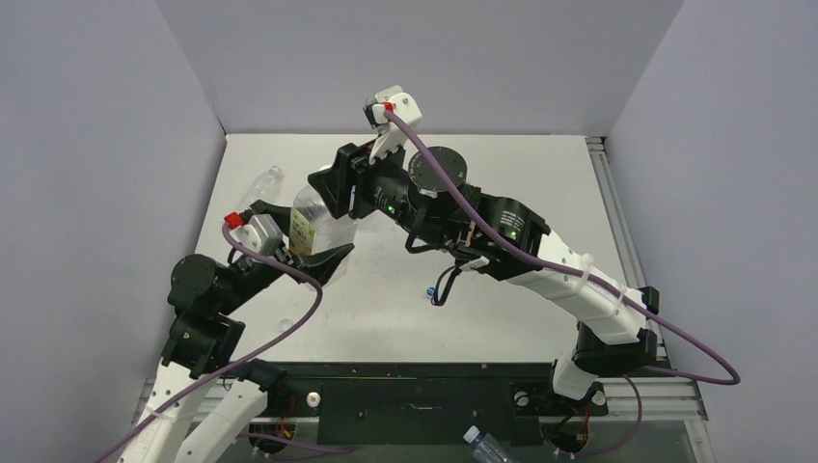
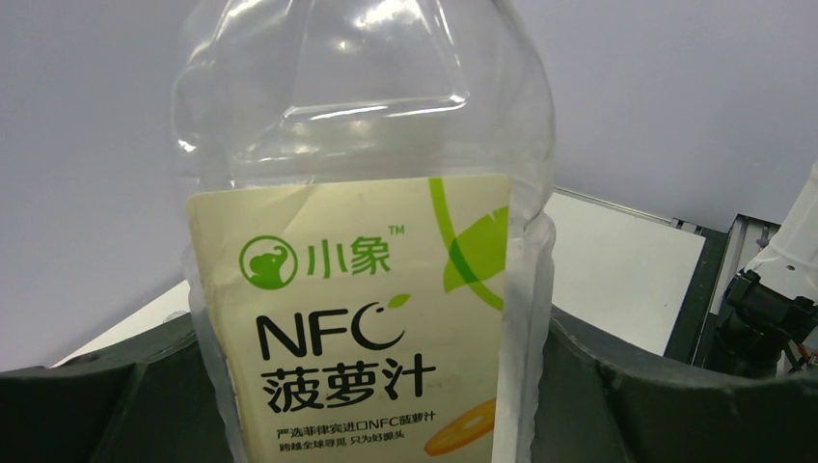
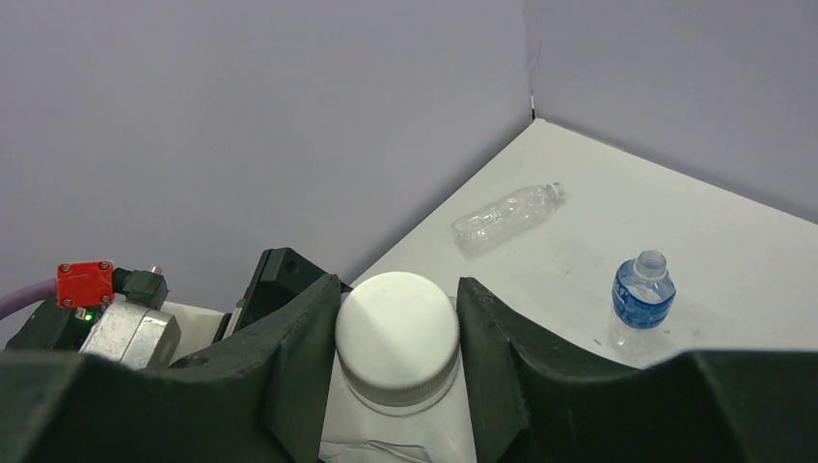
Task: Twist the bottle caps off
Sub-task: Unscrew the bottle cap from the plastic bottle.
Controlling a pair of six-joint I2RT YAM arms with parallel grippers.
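A clear juice bottle (image 1: 311,220) with a cream label (image 2: 367,318) stands upright at mid-left of the table. My left gripper (image 1: 313,256) (image 2: 367,405) is shut on its body, one dark finger on each side of the label. A white ridged bottle cap (image 3: 396,333) sits on the bottle's neck. From above, my right gripper (image 1: 333,188) (image 3: 397,294) has its two fingers pressed against opposite sides of that cap. In the top view the right gripper hides the cap.
A clear bottle (image 3: 506,214) (image 1: 262,183) lies on its side at the back left. A small blue-labelled bottle (image 3: 641,294) stands uncapped nearby. A small blue cap (image 1: 429,290) lies under the right arm. Another bottle (image 1: 487,446) lies below the table's near edge.
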